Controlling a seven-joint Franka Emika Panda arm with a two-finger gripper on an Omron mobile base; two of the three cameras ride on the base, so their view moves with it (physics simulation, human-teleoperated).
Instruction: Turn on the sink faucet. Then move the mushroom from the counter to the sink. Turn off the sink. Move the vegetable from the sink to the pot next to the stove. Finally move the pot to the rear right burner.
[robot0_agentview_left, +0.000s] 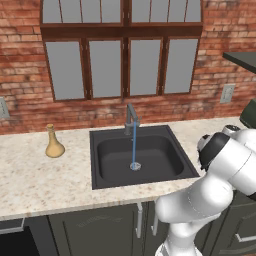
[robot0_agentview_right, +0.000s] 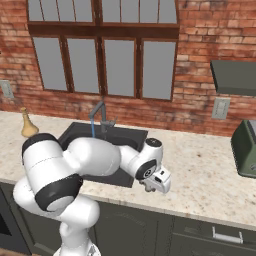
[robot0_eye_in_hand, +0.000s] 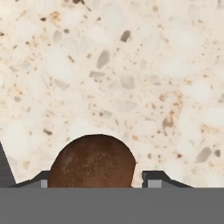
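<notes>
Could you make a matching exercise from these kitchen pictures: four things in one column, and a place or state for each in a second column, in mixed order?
Things:
1. faucet
2. mushroom
3. vase
4. toaster

Places or states:
A. on the counter, left of the sink
B. running water into the sink
C. between the gripper's fingertips
D. far right on the counter

Pairs: 1-B, 2-C, 3-A, 4-D

The white arm (robot0_agentview_right: 95, 157) is seen bent low and stretched forward, its wrist turned so that the gripper (robot0_agentview_right: 150, 189) is pointed straight down. The 2 fingertips (robot0_eye_in_hand: 151, 178) are set partly apart, pressed against the sides of a brown mushroom (robot0_eye_in_hand: 92, 159) held between them.
</notes>
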